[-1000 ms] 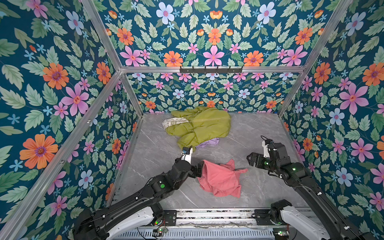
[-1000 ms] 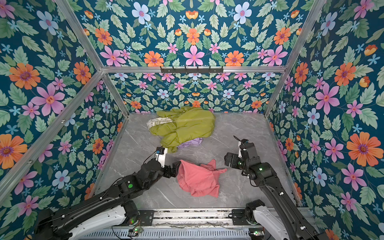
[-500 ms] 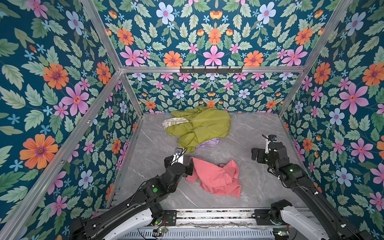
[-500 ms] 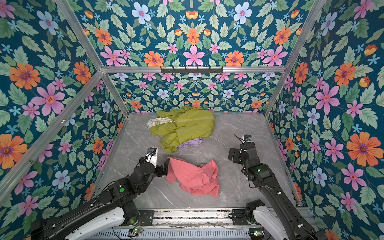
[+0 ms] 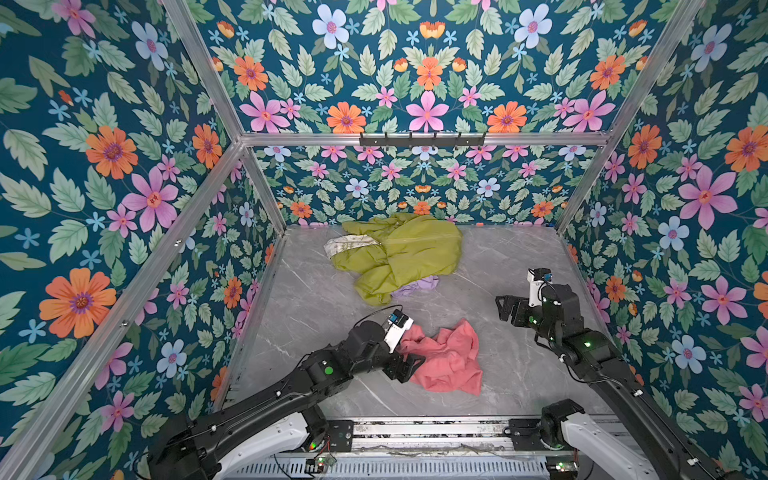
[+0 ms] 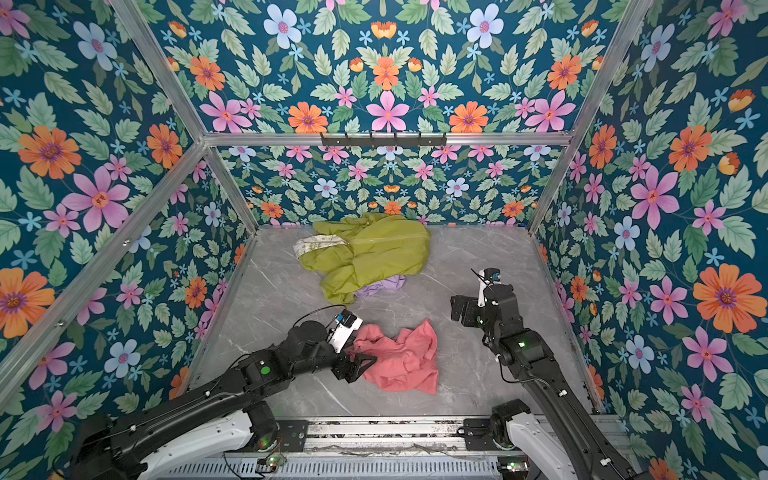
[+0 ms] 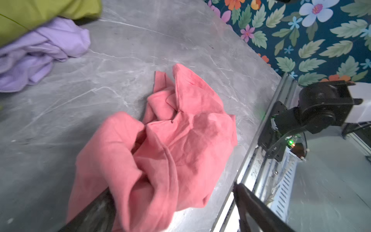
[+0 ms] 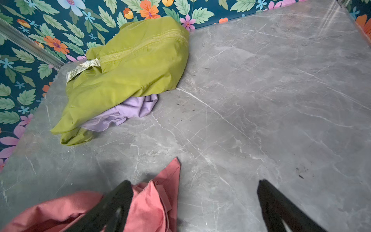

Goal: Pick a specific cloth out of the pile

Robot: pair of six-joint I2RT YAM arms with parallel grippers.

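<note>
A: Location of cloth (image 5: pixel 449 361)?
B: Crumpled on tabletop (image 5: pixel 316 299) toward the front, well apart from pile (image 5: pixel 399 253) at the back wall. Separated, by the look of it.
A: Tools?
B: Left tool (image 5: pixel 409 365) wide, at cloth edge, one fold draped over a finger (image 7: pixel 94 213), nothing pinched. Right tool (image 5: pixel 505 307) wide, empty, near cloth, not seen touching.
A: Procedure?
B: Probably clearing the left tool. Set jaws wide. Back out low and straight to shed the fold without dragging cloth toward pile.
A: View differences?
B: Left wrist view: fold over finger, hidden from above. Right wrist view: lilac piece (image 8: pixel 128 110) tucked under pile. Top views: both tools and the whole gap between cloth and pile.
</note>
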